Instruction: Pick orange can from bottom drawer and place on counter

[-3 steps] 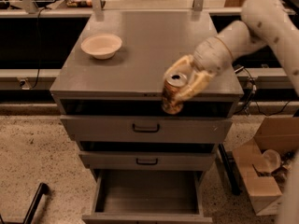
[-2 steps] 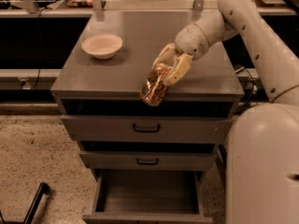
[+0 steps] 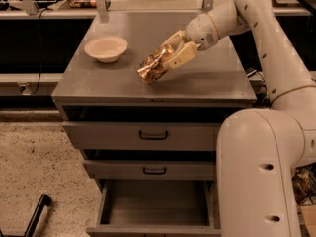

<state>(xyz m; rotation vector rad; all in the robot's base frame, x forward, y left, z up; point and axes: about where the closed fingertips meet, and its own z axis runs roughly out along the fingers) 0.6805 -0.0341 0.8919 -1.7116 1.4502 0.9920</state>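
Grey desk [image 3: 210, 78] carries white bowl [image 3: 105, 48]. Right of bowl, near it: gripper [image 3: 166, 57], fingers [image 3: 180, 57] clamped round tilted orange can [image 3: 152, 68], low over desk. Bottom drawer [image 3: 155, 201] open, far below bowl; robot body [image 3: 256, 172] overlaps its right edge.

Thick, rounded white arm segments [image 3: 256, 177] are dotted with small dark holes; the cream 2-finger gripper [image 3: 167, 57] is seen above the counter [image 3: 89, 85].
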